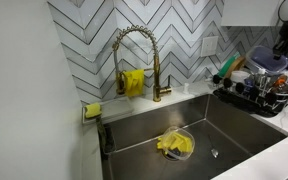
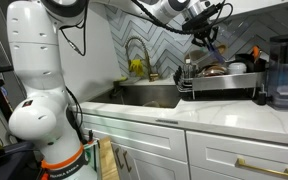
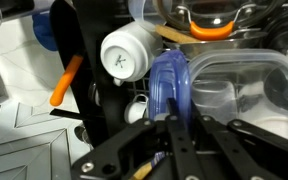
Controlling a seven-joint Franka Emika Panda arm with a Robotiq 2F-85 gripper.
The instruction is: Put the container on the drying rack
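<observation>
The container is a blue-tinted plastic tub; in the wrist view its rim (image 3: 169, 80) stands on edge between my fingers. My gripper (image 3: 180, 108) is shut on that rim. In both exterior views the gripper (image 1: 281, 42) (image 2: 206, 28) holds the container (image 1: 269, 66) (image 2: 213, 46) just above the drying rack (image 1: 246, 97) (image 2: 219, 86), which stands on the counter beside the sink. Whether the container touches the rack cannot be told.
The rack holds a white mug (image 3: 126, 55), a clear plastic tub (image 3: 239, 90), an orange-handled utensil (image 3: 66, 80) and other dishes. The sink (image 1: 144, 135) holds a glass bowl with a yellow cloth (image 1: 175, 145). A brass faucet (image 1: 136, 45) stands behind it.
</observation>
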